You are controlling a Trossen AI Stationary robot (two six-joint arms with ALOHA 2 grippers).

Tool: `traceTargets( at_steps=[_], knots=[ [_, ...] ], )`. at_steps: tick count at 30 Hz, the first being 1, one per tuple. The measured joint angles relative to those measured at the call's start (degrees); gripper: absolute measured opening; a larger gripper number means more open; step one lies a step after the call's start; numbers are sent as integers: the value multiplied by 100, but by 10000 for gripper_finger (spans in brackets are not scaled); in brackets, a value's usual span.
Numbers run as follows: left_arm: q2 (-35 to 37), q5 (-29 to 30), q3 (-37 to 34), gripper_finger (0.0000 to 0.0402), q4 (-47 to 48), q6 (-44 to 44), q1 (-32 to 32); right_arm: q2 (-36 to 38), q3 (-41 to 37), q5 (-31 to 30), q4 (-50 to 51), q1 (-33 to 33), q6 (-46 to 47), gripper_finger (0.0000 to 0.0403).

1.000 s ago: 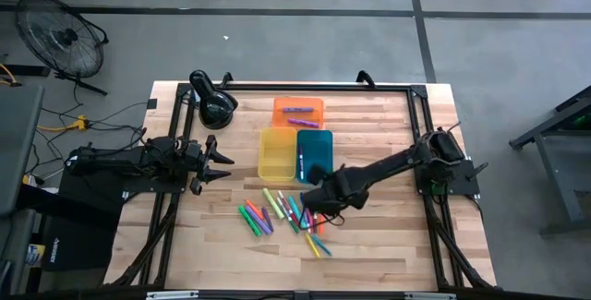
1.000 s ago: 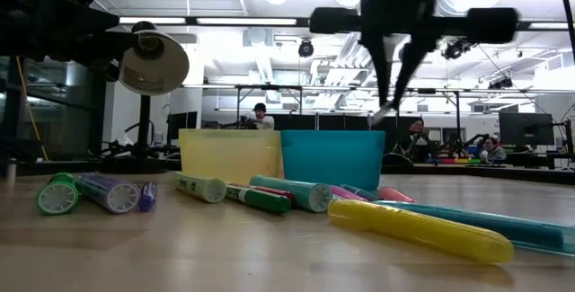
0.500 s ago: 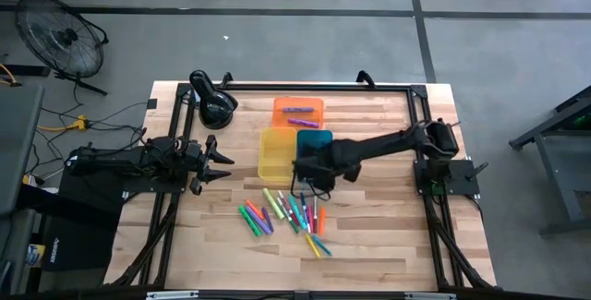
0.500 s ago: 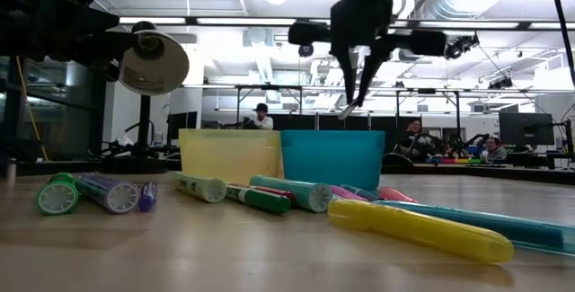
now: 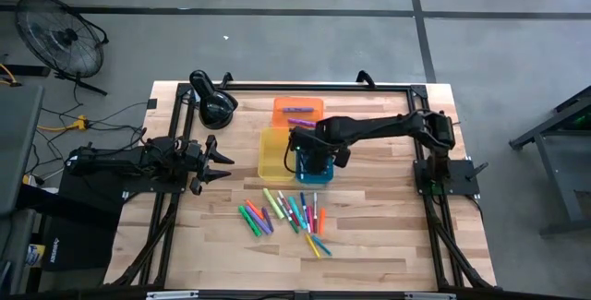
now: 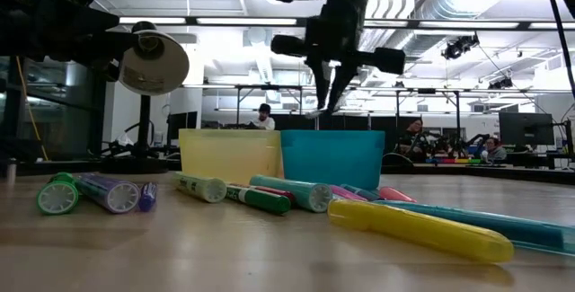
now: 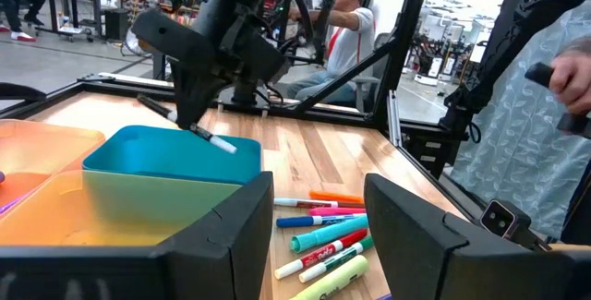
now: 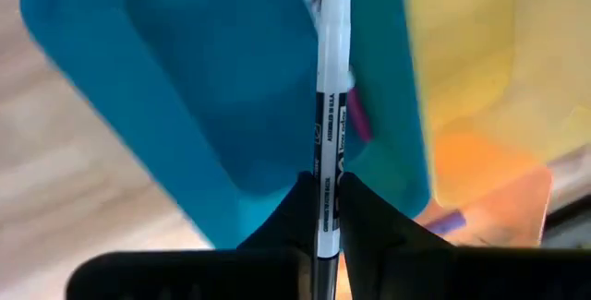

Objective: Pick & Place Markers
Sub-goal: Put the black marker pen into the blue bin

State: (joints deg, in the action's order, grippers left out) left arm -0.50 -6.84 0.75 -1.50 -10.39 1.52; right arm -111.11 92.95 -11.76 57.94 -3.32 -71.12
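Lying loose on the near tabletop, the other markers point(image 5: 288, 213) stay unpicked. My right gripper point(image 5: 306, 150) hangs over the blue tray point(image 5: 315, 138), fingers point(image 8: 361, 210) pinched on a black-capped marker point(image 8: 331, 106). My left gripper point(image 5: 220, 162) waits at the table's left, jaws apart, empty.

Three trays point(image 5: 297, 112), roughly fifteen loose markers point(image 5: 286, 213), two arms, one lamp point(image 5: 214, 102)

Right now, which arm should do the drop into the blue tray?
Right. Its tool is shut on a marker directly above the blue tray. The left tool sits open beside the yellow tray, holding nothing.
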Motion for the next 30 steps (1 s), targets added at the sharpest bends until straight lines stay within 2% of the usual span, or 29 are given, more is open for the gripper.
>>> traceTargets(
  at_steps=[9, 23, 30],
  knots=[
    [1, -1, 0, 170, 0, 0, 0, -18, 0, 545, -153, -130, -287, 16],
    [1, -1, 0, 170, 0, 0, 0, -523, -2, 730, -323, -228, -393, 17],
    [1, -1, 0, 170, 0, 0, 0, -553, -2, 764, -580, -244, -175, 50]
  ],
)
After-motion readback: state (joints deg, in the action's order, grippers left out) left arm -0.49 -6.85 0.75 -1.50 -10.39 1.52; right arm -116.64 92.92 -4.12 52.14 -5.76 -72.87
